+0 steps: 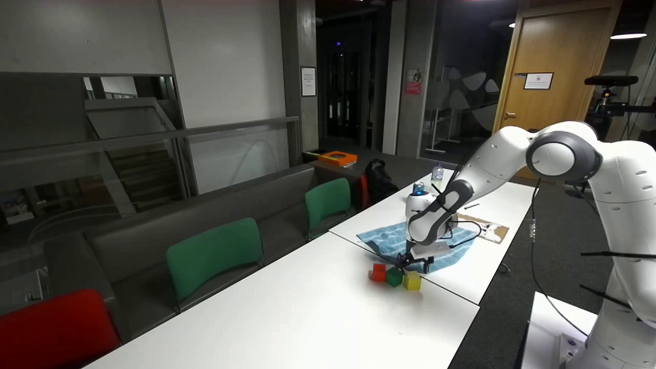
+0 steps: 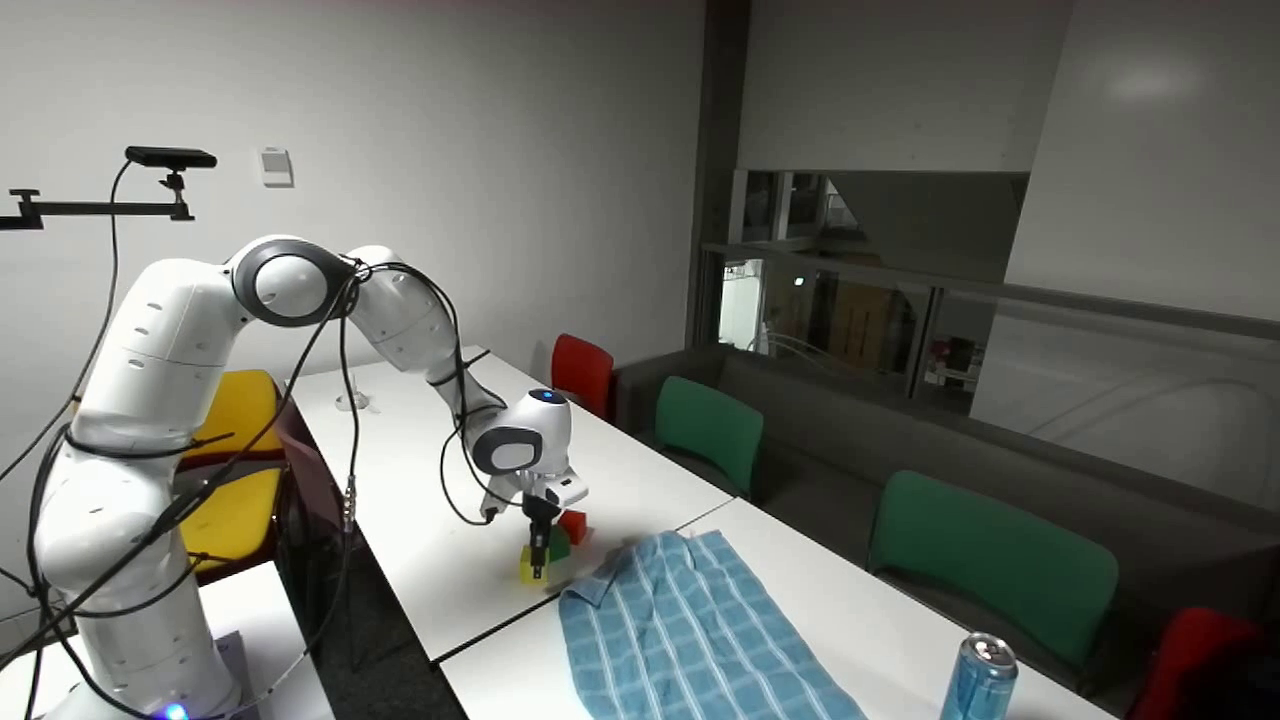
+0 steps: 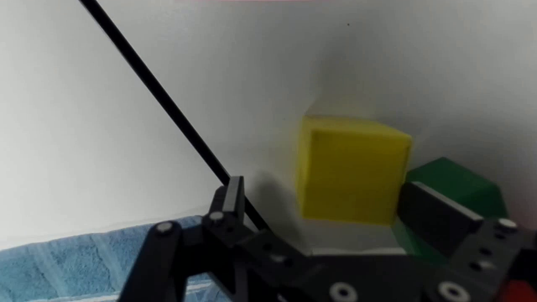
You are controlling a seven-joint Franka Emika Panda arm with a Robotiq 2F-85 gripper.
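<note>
My gripper (image 3: 321, 191) stands open, low over the white table, its fingers pointing at a yellow block (image 3: 354, 176). That block lies between the two fingers, nearer to the right one in the wrist view; a wide gap separates it from the left finger (image 3: 235, 197). The right finger (image 3: 440, 218) reaches between the yellow block and a green block (image 3: 461, 180); whether it touches either I cannot tell. A red block (image 1: 378, 272) sits beyond the green one, forming a short row. Only a corner of the red block shows in the wrist view, at bottom right.
A blue checked towel (image 2: 690, 630) lies crumpled beside the blocks, across the dark table seam (image 3: 168, 105). On the table are also a drink can (image 2: 980, 680), a clear bottle (image 1: 437, 173) and a piece of cardboard (image 1: 497, 231). Green chairs (image 2: 710, 430) line one side.
</note>
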